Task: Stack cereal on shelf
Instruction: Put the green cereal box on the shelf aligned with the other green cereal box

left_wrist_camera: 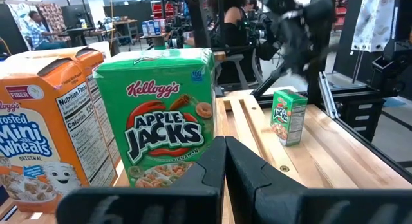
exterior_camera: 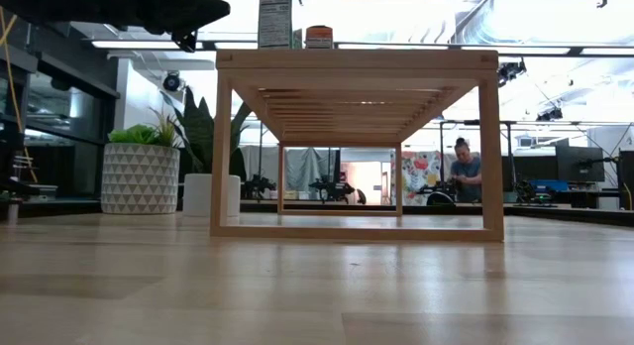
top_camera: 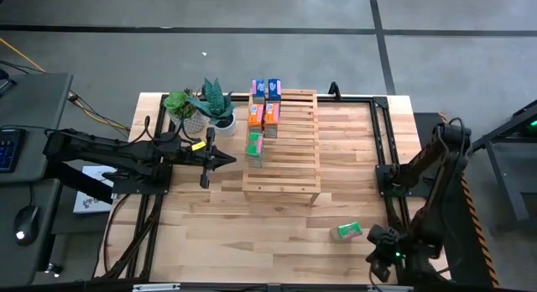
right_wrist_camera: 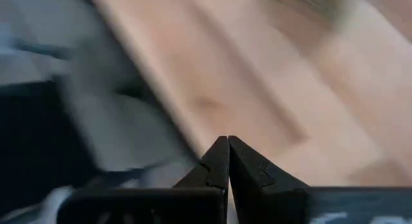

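Shelf [top_camera: 283,145] sat mid-table, slatted top, long axis running away from the front edge. I took it as my landmark.

On the shelf's left strip I counted five cereal boxes in a row: blue pair [top_camera: 266,90] at the far end, orange Frosted Mini-Wheats pair [top_camera: 263,117] next, then a green Apple Jacks box [top_camera: 255,148] nearest the front. All upright, touching or nearly so.

Sixth box, second green Apple Jacks [top_camera: 346,232], lay off the shelf on the tabletop [top_camera: 252,233], near the shelf's front-right corner but well apart from it.

Left gripper [top_camera: 228,160] hung just left of the shelf, level w/ the green box on it, fingers pressed together, holding nothing. In the left wrist view that green box [left_wrist_camera: 161,114] filled the frame right ahead.

Right gripper [top_camera: 376,260] sat at the table's front-right edge, beyond the loose green box from the shelf. Fingers pressed together, empty; right wrist view badly blurred.

Two potted plants [top_camera: 201,106] stood off the shelf's far-left corner.

Person [exterior_camera: 466,172] seen in the room behind, through the shelf legs, in the low view.
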### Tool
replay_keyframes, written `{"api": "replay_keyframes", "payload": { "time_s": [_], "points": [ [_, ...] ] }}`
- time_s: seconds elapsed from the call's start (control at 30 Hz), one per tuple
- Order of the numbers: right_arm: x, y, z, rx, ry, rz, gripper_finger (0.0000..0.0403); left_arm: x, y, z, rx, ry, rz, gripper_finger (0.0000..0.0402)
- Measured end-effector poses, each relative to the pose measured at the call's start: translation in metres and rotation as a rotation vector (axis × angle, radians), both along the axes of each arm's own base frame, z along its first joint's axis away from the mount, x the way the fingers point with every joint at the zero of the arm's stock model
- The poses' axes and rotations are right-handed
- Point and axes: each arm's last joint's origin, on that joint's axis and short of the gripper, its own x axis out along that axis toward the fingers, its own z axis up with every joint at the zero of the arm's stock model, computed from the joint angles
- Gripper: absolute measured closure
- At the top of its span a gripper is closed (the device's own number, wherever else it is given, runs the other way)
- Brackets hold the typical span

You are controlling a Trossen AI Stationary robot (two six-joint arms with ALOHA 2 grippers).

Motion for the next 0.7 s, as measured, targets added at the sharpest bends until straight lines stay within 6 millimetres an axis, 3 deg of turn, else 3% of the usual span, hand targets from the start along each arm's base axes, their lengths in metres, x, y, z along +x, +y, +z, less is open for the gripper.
{"api": "replay_keyframes", "payload": {
  "time_s": [0.1, 0.2, 0.3, 0.57, 0.7],
  "points": [
    [0.007, 0.000, 0.035, -0.082, -0.243, 0.064, 0.0403, 0.000, 0.000, 0.000, 0.000, 0.000, -0.001, 0.0401],
    [0.016, -0.003, 0.063, -0.303, -0.505, 0.109, 0.0403, 0.000, 0.000, 0.000, -0.001, 0.001, 0.000, 0.0401],
    [0.027, -0.005, 0.082, -0.509, -0.659, 0.107, 0.0403, 0.000, 0.000, 0.000, -0.001, 0.002, 0.000, 0.0401],
    [0.063, -0.028, 0.091, -0.651, -0.623, 0.031, 0.0400, 0.000, 0.000, 0.000, -0.001, 0.002, 0.000, 0.0401],
    [0.075, -0.047, 0.088, -0.596, -0.475, 0.038, 0.0364, 0.000, 0.000, 0.000, -0.002, 0.002, -0.001, 0.0401]
  ]
}}
